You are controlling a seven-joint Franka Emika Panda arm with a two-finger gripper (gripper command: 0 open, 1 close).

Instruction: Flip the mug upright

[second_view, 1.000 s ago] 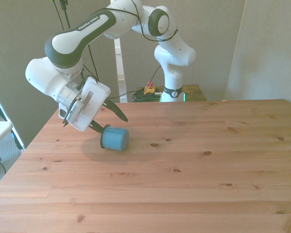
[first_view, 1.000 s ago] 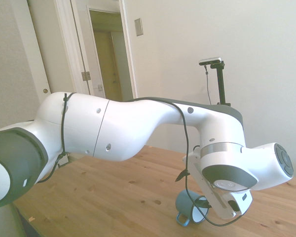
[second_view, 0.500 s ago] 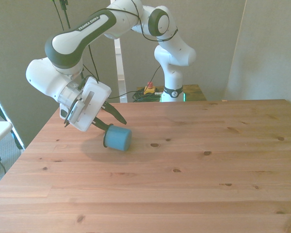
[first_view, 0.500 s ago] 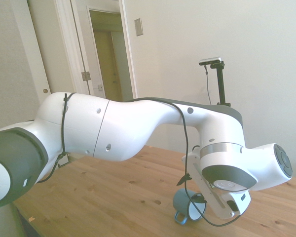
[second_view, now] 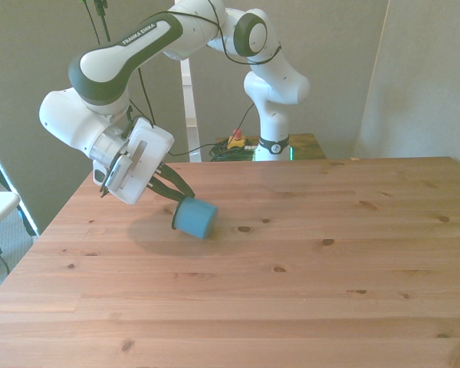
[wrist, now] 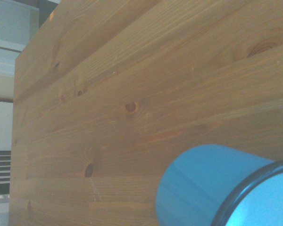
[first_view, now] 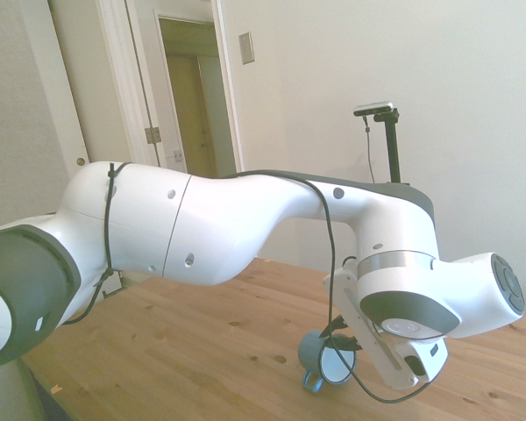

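We see our white arm (second_view: 138, 42) arching from the base and bending down to a wrist tilted toward the front view's right. Our gripper (second_view: 178, 201) points down at a slant, its dark fingers (second_view: 169, 185) drawn close and pinching the mug (second_view: 195, 218) at its rim.

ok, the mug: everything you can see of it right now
The mug is small, light blue outside, pale inside, with a thin dark rim and a blue loop handle hanging low in the side view. It looks like enamel. It is tilted, not upright, mouth toward the gripper, whose fingers meet its rim. Whether its base touches the wooden table is unclear.
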